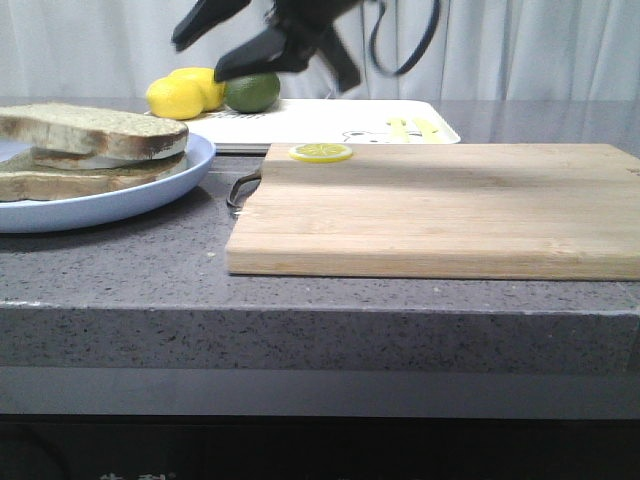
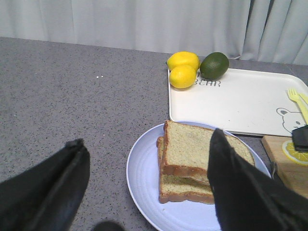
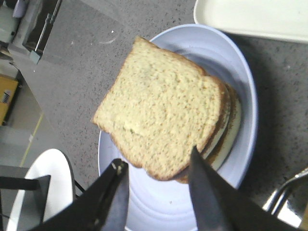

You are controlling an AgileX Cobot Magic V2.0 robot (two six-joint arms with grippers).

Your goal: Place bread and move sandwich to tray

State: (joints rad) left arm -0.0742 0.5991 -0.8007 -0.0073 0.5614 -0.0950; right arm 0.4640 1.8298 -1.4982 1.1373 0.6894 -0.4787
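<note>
Bread [image 3: 163, 110]: thick square slice, pale greenish-tan crumb, brown crust, topmost on stacked sandwich [image 1: 70, 165] on light-blue plate [image 1: 130, 200] at counter's left. White egg layer peeks between slices at stack edge. Right gripper [image 3: 156, 185]: fingers apart, above bread and plate, clear of the bread. Left gripper [image 2: 147, 187]: fingers spread wide, empty, above plate. Tray [image 1: 330, 122]: white, low rim, yellow cartoon print, behind wooden cutting board [image 1: 440, 205]; two lemons [image 1: 185, 92] and lime [image 1: 252, 92] at its far-left corner. Lemon slice [image 1: 321, 152] on board's back edge.
</note>
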